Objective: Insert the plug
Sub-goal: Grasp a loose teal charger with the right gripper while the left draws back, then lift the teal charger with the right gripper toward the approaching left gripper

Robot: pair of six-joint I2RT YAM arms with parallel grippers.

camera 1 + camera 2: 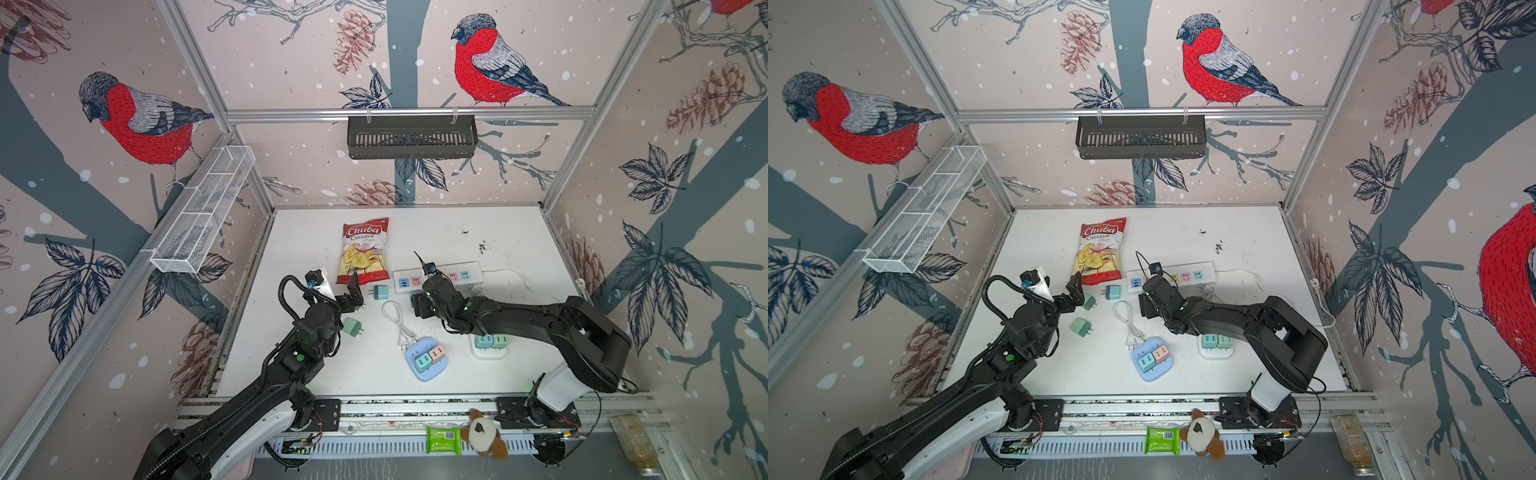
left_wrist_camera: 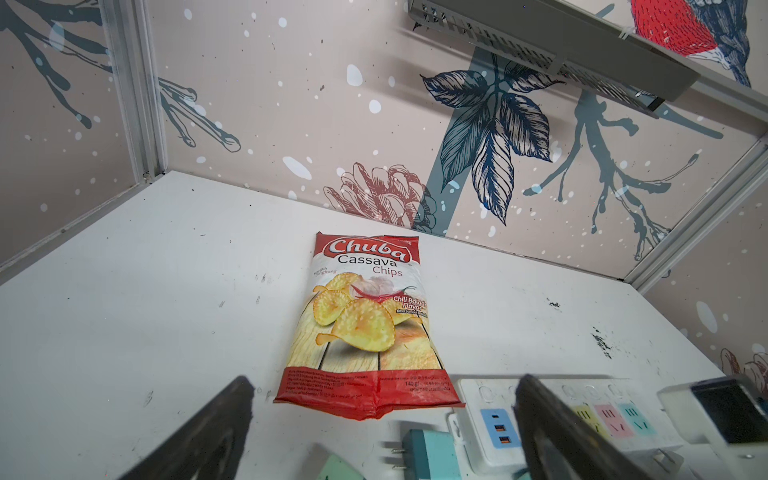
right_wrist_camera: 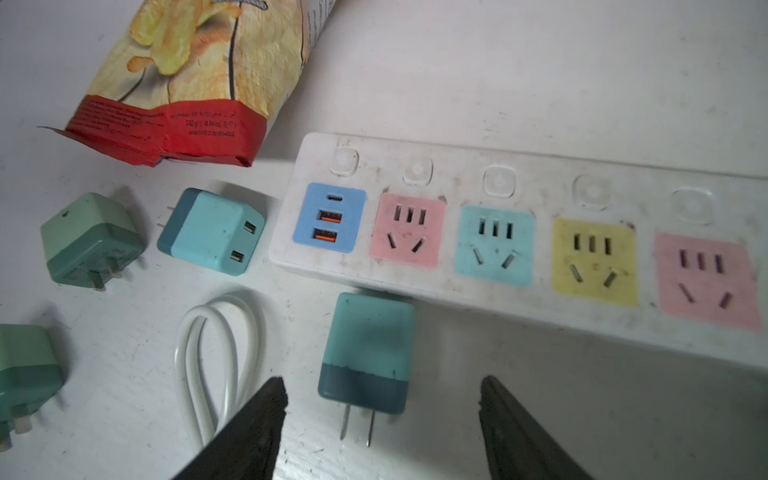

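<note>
My right claw [image 3: 382,381] hangs over the teal plug [image 3: 368,345], jaws spread, not gripping it; the power strip [image 1: 465,275] lies at one o'clock. My left claw [image 2: 385,379] gapes empty.

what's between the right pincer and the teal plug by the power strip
Nothing visible: in the right wrist view the teal plug lies bare in the gap of the open right pincer, beside the power strip.

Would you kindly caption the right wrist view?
Open right pincer aligned with a teal charger plug beside the white power strip.
</note>
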